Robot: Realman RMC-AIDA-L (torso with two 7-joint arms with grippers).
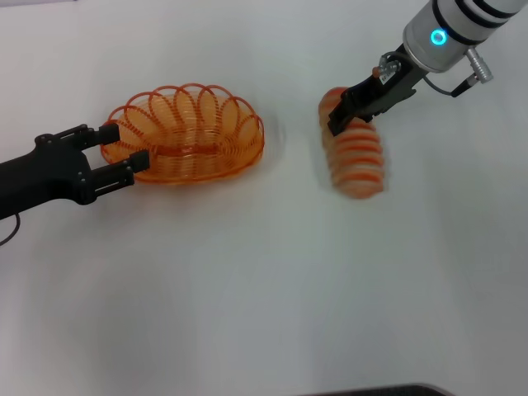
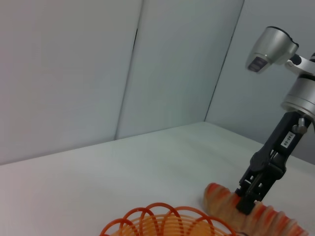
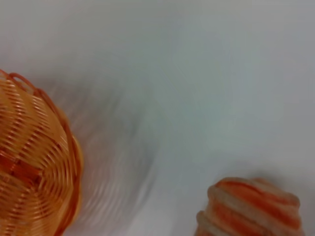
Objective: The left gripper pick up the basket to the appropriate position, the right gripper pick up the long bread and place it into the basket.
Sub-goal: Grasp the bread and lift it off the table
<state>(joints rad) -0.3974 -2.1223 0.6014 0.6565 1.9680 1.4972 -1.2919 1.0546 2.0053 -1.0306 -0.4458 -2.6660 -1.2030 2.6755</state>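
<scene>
The orange wire basket (image 1: 194,136) rests on the white table at the left; its rim also shows in the left wrist view (image 2: 162,223) and its spiral base in the right wrist view (image 3: 29,162). My left gripper (image 1: 125,153) lies level at the basket's left end, with its fingers apart and the rim between them. The long bread (image 1: 357,157) lies to the right of the basket, blurred. My right gripper (image 1: 342,118) comes down from the back right and is closing on the bread's far end. The left wrist view shows this gripper at the bread (image 2: 224,199). The bread also shows in the right wrist view (image 3: 251,209).
The bare white table (image 1: 264,289) spreads in front of the basket and the bread. Grey walls (image 2: 98,73) stand behind the table in the left wrist view. A dark edge (image 1: 379,391) shows at the bottom of the head view.
</scene>
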